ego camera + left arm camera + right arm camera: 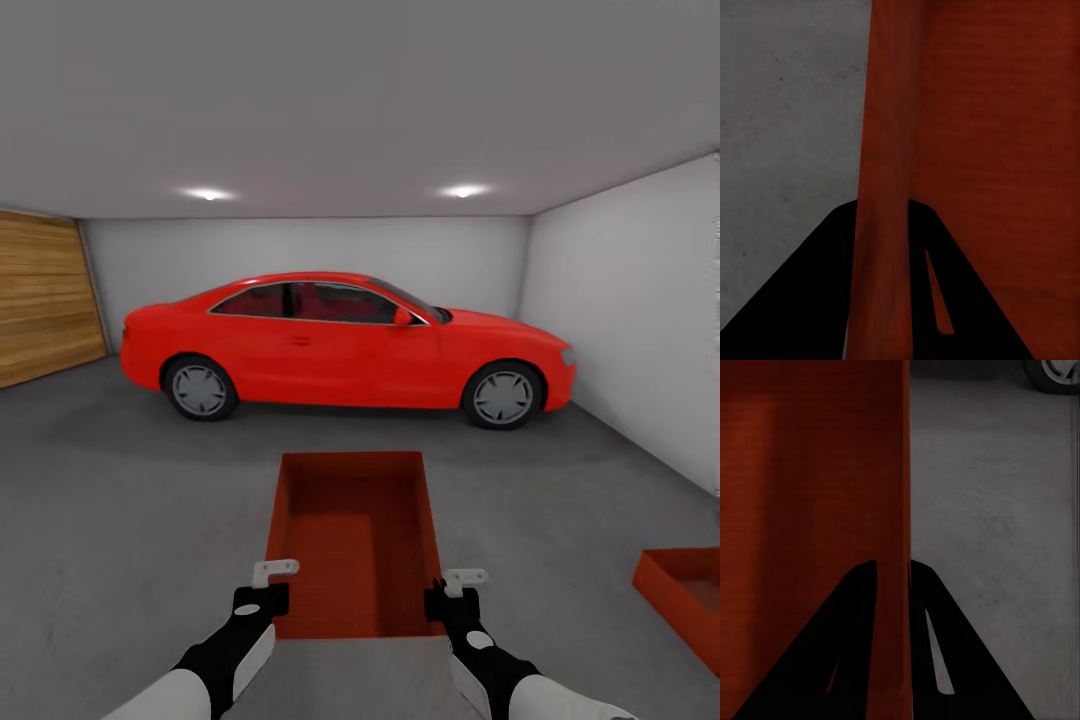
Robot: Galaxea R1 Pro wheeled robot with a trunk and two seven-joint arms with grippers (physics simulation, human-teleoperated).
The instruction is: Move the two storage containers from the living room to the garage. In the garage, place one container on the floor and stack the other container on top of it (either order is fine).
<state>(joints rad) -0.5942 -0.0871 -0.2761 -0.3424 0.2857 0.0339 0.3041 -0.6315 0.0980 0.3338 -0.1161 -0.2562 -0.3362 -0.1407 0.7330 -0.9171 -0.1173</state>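
Where the head view looks forward into the garage (620, 280), the room reads as a bare box: pale grey walls, a flat grey ceiling with two small recessed lights (208, 194), and a wooden door (45, 300) on the left wall. A red car (340, 350) is parked side-on across the back, well apart from the robot. The floor (130, 500) is dark grey, matte concrete, slightly mottled. One storage container (350, 545), orange-red and lidless, is held out in front between both arms, its long axis pointing toward the car; whether it rests on the concrete or hangs just above cannot be told. The left gripper (262, 598) sits at its near left corner, the right gripper (448, 603) at its near right corner. The second storage container (690, 600) lies on the concrete to the right, partly cut by the frame edge, well apart from the first. Left wrist view: the two dark fingers (817, 300) straddle the upright orange-red side wall (881, 225) of the container, one finger outside and one inside, closed against the wall; grey concrete (787, 112) lies alongside. Right wrist view: same arrangement, fingers (967, 660) pinched on either side of the container's wall (894, 510), box interior to one side, rough grey concrete (997, 510) to the other, and a car wheel (1054, 373) at the far corner.
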